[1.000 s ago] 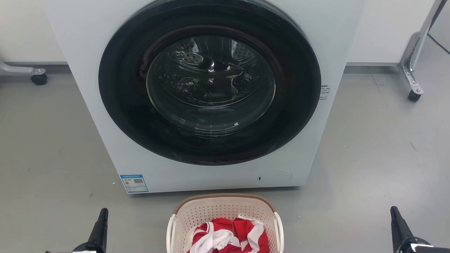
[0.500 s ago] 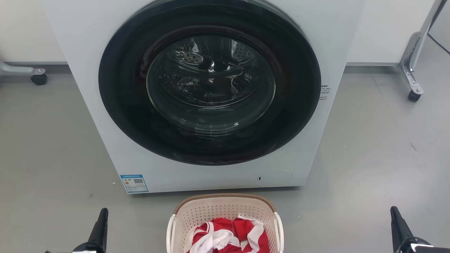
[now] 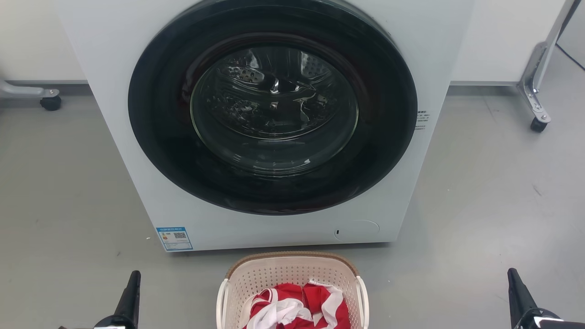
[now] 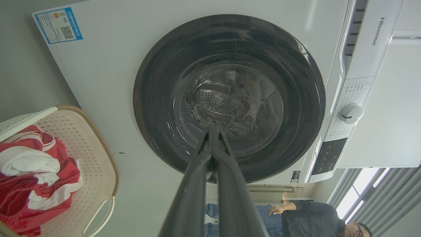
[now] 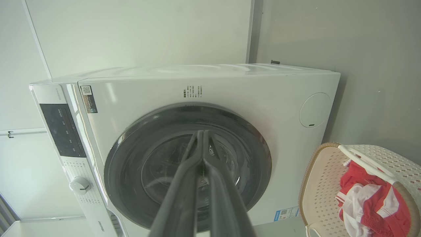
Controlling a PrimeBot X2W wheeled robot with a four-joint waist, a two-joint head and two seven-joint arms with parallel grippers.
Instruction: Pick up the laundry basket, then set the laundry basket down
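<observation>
The laundry basket (image 3: 256, 274), cream-white and perforated with a brown woven rim, stands on the floor at the bottom centre of the head view, just in front of the washing machine. Red and white clothes (image 3: 297, 306) lie in it. The basket also appears at the left in the left wrist view (image 4: 95, 158) and at the right in the right wrist view (image 5: 322, 184). My left gripper (image 3: 134, 275) is well left of the basket, shut and empty, as its wrist view confirms (image 4: 213, 130). My right gripper (image 3: 512, 273) is far to the right, shut and empty (image 5: 200, 133).
A white front-loading washing machine (image 3: 151, 183) with a shut dark round door (image 3: 274, 105) stands right behind the basket. Metal frames on castors sit at the far left (image 3: 50, 103) and far right (image 3: 538, 123). A person (image 4: 309, 217) stands beyond the machine.
</observation>
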